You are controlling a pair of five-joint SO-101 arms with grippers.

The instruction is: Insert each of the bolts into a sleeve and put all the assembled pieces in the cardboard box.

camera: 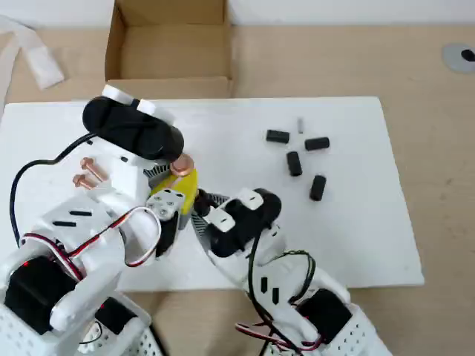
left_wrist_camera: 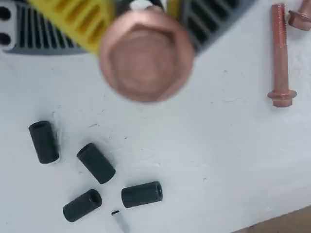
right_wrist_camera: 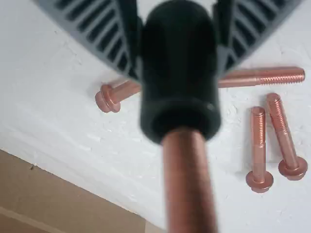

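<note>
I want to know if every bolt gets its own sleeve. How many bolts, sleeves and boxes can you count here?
bolts: 5
sleeves: 5
cardboard box: 1
Total: 11

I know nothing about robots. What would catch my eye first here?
Mid-table, the left gripper holds a copper bolt whose shaft runs into the black sleeve held by the right gripper. Four spare sleeves lie on the white board, and an open cardboard box sits beyond it.
</note>
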